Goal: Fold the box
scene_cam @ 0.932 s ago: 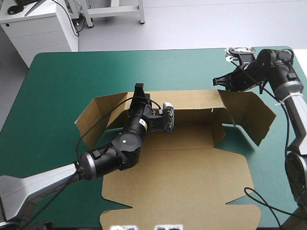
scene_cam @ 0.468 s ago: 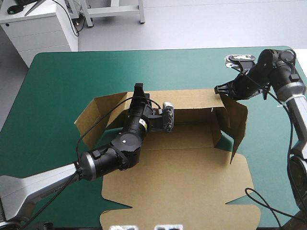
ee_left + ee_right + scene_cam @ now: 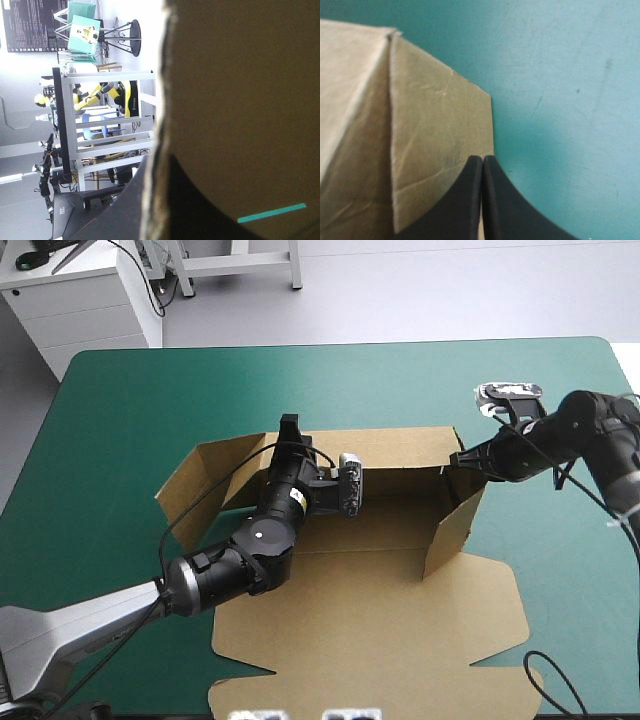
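The brown box (image 3: 370, 630) lies mid-table with its big lid panel flat toward the near edge. Its back wall (image 3: 400, 445) stands raised. My left gripper (image 3: 290, 432) is shut on the back wall's top edge near the left end. In the left wrist view the board (image 3: 240, 100) runs between the black fingers of the left gripper (image 3: 160, 161). The box's right end flap (image 3: 455, 525) stands upright, swung inward. My right gripper (image 3: 457, 458) is shut, its tip against the outer face of that flap (image 3: 440, 130) at the back corner. The right gripper's (image 3: 482, 160) fingers meet in a point.
The left end flap (image 3: 215, 475) still spreads outward over the teal-green cover (image 3: 300, 380). The cover shows beyond the back wall and on both sides of the box. A white cabinet (image 3: 85, 300) stands past the table's far left corner.
My right gripper moved toward the near side, swinging the right end flap from lying spread outward to standing upright along the box's right end. The left arm has stayed put.
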You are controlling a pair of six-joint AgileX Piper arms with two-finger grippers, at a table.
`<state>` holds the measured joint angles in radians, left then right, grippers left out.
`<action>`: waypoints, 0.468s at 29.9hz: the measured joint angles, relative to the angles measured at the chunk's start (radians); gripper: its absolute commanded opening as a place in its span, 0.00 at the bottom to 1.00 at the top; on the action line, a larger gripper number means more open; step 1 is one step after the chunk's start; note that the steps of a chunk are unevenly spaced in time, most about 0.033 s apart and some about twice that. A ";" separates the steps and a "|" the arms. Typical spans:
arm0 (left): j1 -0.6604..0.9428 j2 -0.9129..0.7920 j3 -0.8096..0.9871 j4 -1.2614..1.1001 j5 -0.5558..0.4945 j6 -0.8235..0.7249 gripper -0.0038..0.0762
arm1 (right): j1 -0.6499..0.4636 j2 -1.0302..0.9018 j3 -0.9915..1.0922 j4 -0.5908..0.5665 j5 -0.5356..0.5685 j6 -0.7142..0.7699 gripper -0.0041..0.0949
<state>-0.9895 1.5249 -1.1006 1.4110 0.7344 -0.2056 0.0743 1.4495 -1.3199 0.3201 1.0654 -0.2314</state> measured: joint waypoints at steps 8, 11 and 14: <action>0.000 0.000 0.000 -0.035 -0.001 0.003 0.04 | 0.000 -0.200 0.298 0.114 -0.264 -0.180 0.02; 0.000 0.000 0.012 -0.032 -0.005 0.013 0.04 | 0.000 -0.267 0.409 0.197 -0.381 -0.283 0.02; 0.000 -0.004 0.034 -0.010 -0.009 0.036 0.04 | 0.000 -0.332 0.503 0.290 -0.474 -0.422 0.02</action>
<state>-0.9895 1.5214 -1.0666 1.4009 0.7250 -0.1696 0.0743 1.1174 -0.8165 0.6106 0.5917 -0.6536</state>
